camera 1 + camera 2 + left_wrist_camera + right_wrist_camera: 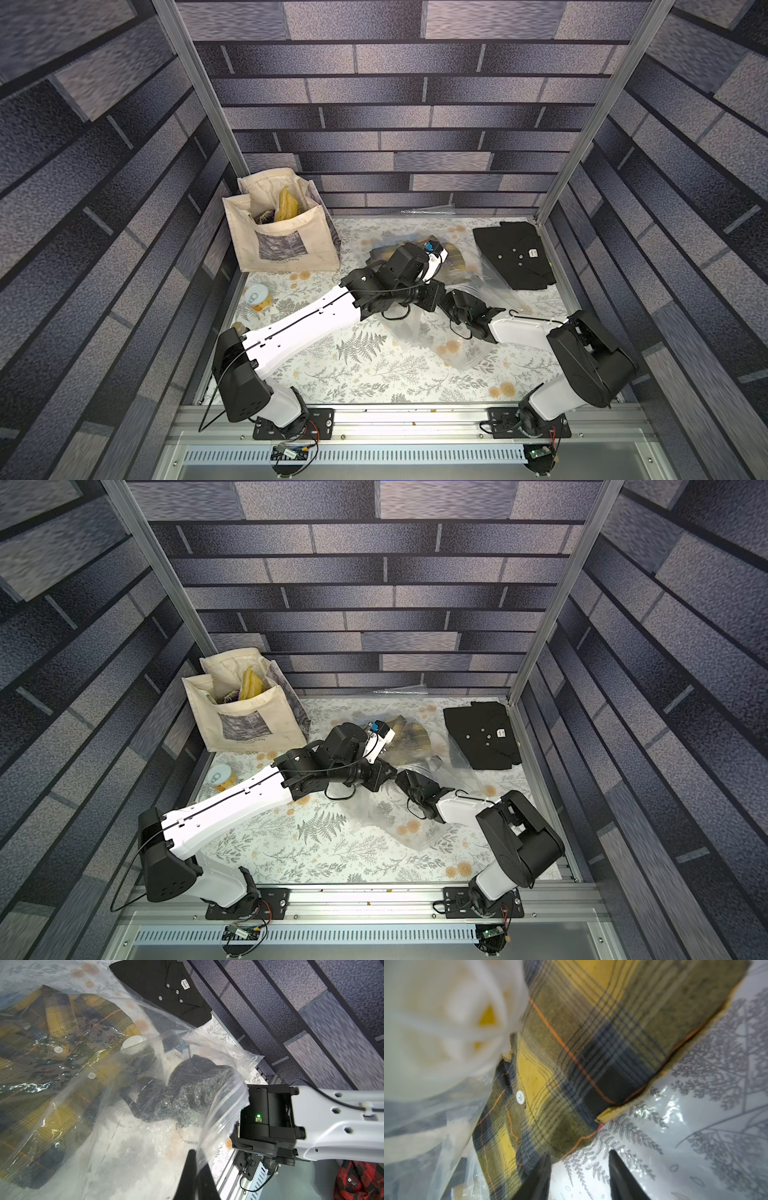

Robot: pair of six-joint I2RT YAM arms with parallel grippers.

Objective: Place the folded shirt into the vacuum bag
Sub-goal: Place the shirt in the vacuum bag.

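The clear vacuum bag (457,353) lies crinkled across the middle of the floral table, its white valve cap (133,1042) on top. A folded yellow plaid shirt (591,1043) lies inside it, showing through the plastic in both top views (457,259) (409,733). My left gripper (198,1157) is shut on the bag's open edge and holds that layer lifted. My right gripper (579,1153) is inside the bag's mouth, open, with nothing between its fingers; one finger lies against the shirt's edge. A second folded shirt, black (513,253), rests outside the bag at the far right.
A cream canvas tote (282,232) with things in it stands at the back left. A small tin can (257,297) sits near the left edge. Metal frame posts and brick-patterned walls close in the table. A red plaid cloth (359,1182) lies beyond the front rail.
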